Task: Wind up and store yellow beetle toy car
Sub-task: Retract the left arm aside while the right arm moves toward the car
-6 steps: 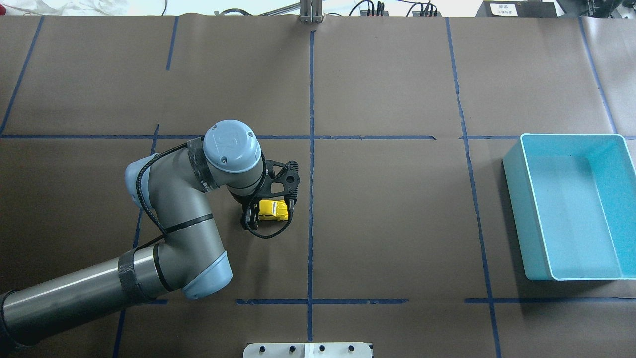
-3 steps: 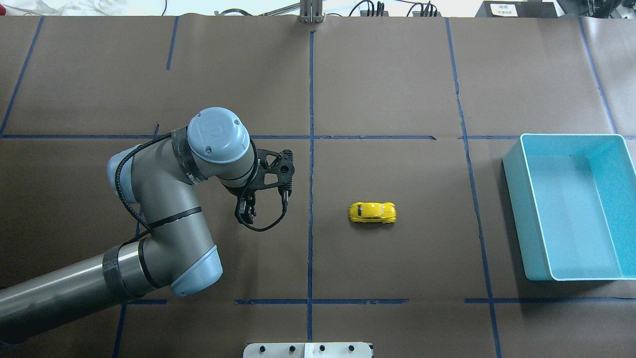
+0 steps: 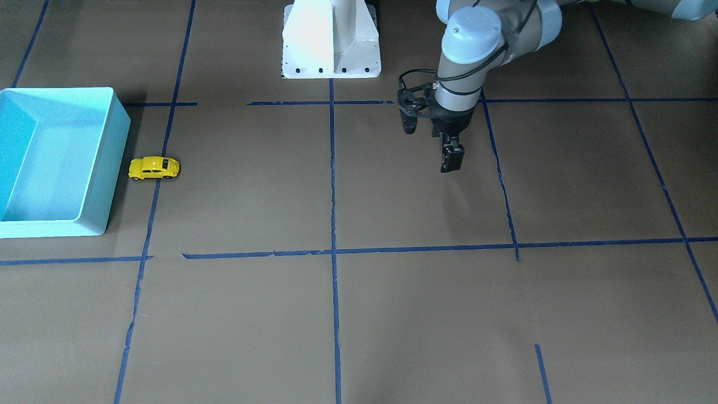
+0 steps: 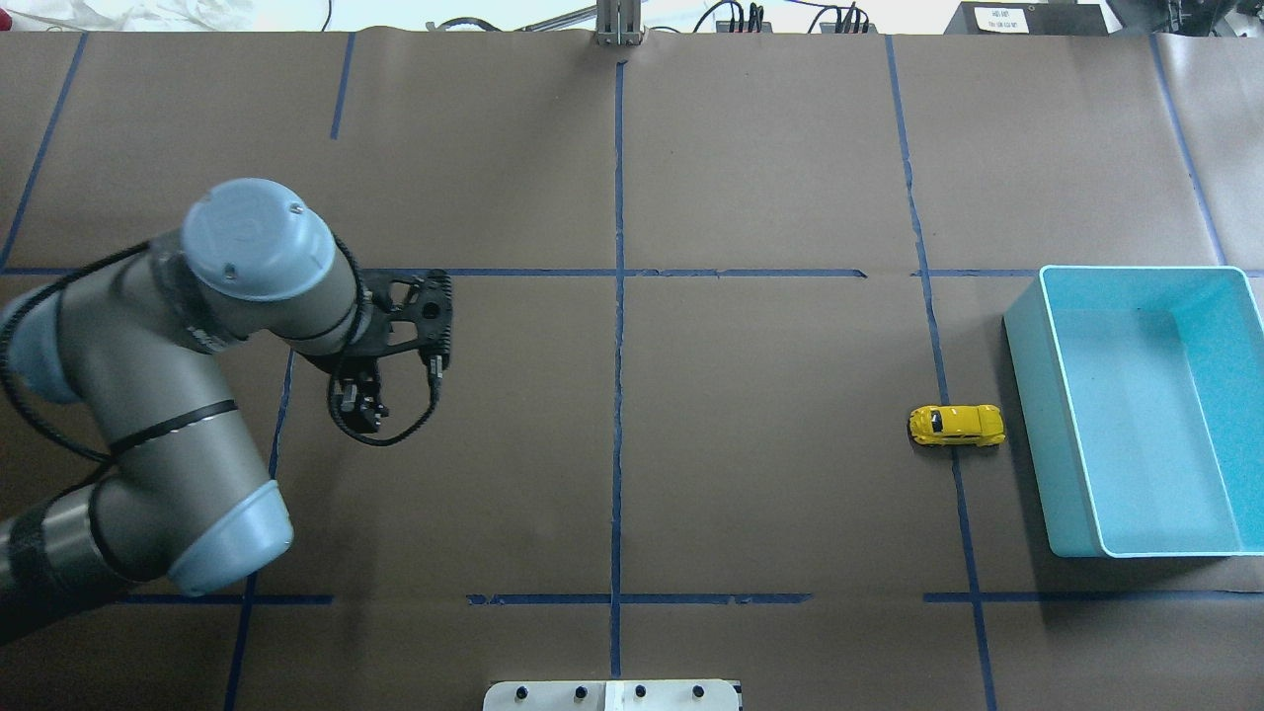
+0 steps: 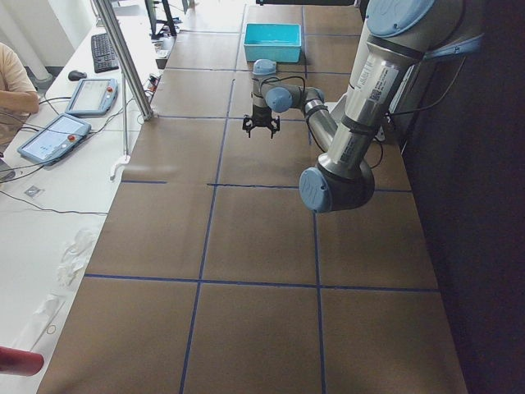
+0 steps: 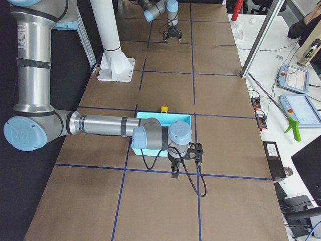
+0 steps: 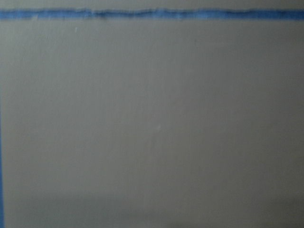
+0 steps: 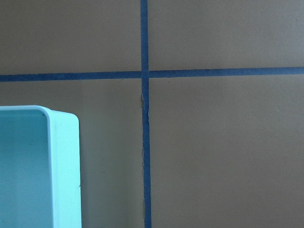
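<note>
Needing a soft pinch on yellow beetle toy car (image 4: 956,425) just beside turquoise bin (image 4: 1047,425); seeing left gripper (image 4: 360,410) fingers apart; unable to tell for right gripper (image 6: 174,173).

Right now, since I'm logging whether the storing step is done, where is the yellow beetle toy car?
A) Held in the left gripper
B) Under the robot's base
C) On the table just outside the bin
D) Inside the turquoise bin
C: the yellow beetle toy car stands on its wheels on the table, close beside the outer wall of the turquoise bin, and the left gripper is far off.
</note>
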`<action>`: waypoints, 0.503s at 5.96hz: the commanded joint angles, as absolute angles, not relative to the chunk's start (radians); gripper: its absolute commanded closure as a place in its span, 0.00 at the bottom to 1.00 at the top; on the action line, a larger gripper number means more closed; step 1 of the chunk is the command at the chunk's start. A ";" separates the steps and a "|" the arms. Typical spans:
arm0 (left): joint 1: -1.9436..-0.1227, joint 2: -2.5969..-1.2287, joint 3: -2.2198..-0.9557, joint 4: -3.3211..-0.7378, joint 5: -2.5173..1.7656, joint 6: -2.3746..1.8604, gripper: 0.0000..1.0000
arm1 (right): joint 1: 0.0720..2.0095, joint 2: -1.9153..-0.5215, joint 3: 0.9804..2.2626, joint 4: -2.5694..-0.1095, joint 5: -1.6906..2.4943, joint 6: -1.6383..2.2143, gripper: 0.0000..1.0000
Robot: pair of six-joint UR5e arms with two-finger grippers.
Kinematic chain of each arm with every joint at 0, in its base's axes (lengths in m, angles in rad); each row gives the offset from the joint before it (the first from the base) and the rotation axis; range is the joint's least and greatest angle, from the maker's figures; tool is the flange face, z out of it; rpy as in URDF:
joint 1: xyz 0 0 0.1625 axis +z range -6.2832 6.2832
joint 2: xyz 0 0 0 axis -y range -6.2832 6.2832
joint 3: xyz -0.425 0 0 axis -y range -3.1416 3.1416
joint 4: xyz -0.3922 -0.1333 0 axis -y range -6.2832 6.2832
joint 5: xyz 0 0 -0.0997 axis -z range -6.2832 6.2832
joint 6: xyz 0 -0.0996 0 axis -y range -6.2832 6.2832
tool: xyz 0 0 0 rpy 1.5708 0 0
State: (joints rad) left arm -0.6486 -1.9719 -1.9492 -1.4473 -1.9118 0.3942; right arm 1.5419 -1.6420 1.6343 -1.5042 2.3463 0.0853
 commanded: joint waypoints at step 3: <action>-1.007 -1.576 -2.131 -1.425 -2.061 0.391 0.00 | 1.494 -1.287 1.719 -1.883 2.307 0.094 0.00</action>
State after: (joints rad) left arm -0.9055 -1.6685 -2.1132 -1.4268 -2.0077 0.3916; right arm 1.5146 -1.3481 1.6808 -1.8123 2.3182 0.0932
